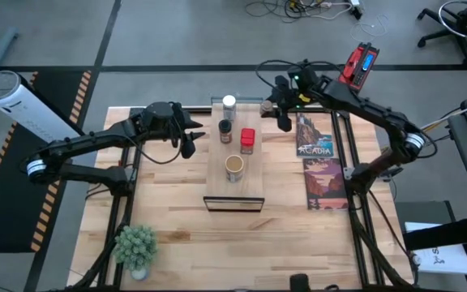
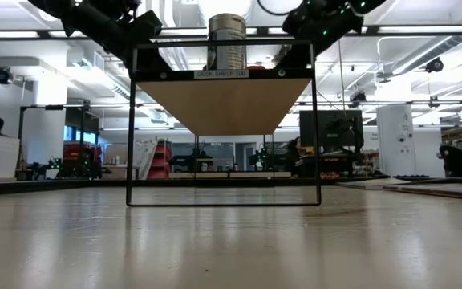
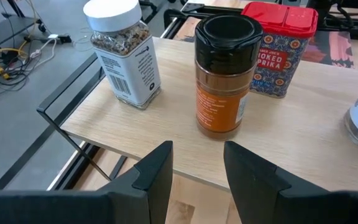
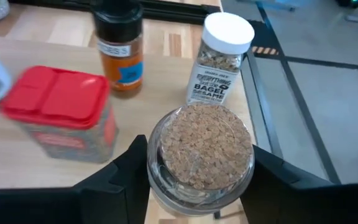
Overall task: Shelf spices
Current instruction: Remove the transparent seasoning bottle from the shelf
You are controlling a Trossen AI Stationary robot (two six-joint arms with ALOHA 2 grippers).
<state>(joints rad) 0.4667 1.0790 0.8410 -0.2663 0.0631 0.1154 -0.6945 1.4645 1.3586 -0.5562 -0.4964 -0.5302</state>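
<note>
So your left end effector (image 3: 197, 169) is off the shelf's (image 1: 235, 191) left edge, up toward the far end, with its fingers spread apart and nothing between them. The dark black-lidded jar (image 3: 224, 74) stands upright on the shelf just past that gap, lined up with it but not touching either finger. The white-capped jar (image 1: 229, 103) is at the shelf's far end. The red tin (image 1: 247, 140) sits toward the shelf's right side, just beside the dark jar. The tan-topped jar (image 1: 233, 167) is upright around the middle of the shelf, nearer the front than the other three. All four are standing on the board, each apart from the others. Your right end effector (image 1: 283, 120) is just off the shelf's right edge near the far end. In the right wrist view it's wrapped around a cork-topped jar (image 4: 201, 152), with the fingers (image 4: 126, 171) pressed up against both sides, so it's grasping that one. From above, that jar's cork top shows between the fingers. It's lifted clear of the shelf. The shelf itself stands on its dark wire frame in the middle of the surface (image 1: 177, 235).
</note>
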